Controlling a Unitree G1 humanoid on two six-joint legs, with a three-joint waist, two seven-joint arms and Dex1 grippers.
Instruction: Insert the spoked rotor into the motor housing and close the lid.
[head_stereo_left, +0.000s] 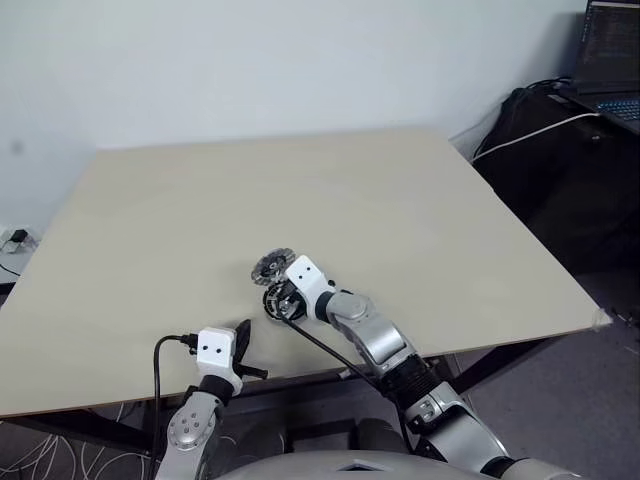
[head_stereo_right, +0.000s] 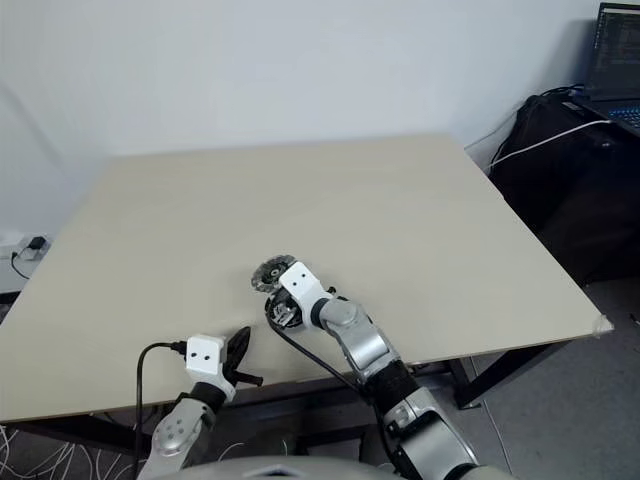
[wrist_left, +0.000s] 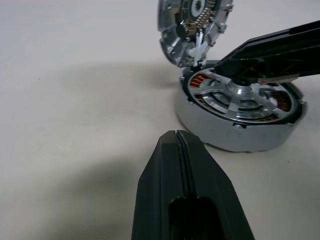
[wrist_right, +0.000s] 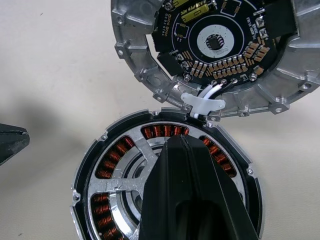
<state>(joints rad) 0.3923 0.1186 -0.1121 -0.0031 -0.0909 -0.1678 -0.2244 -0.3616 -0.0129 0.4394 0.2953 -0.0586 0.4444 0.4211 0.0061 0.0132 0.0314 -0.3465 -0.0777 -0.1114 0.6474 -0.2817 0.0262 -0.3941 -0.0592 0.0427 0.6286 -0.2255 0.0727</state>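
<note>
Right wrist view looks straight down on the motor housing (wrist_right: 165, 185), a round silver shell ringed with copper-brown windings, with the shiny silver spoked rotor (wrist_right: 125, 182) already seated inside. The right hand (wrist_right: 187, 200), its black fingers pressed together and empty, hovers directly above the rotor's hub. Just beyond its tips the dull grey ribbed lid (wrist_right: 145, 70) lies open, joined to the housing's far rim by white wires. The left hand (head_stereo_left: 243, 352), likewise closed and empty, waits farther off on the pale worktop (head_stereo_left: 400, 200).
</note>
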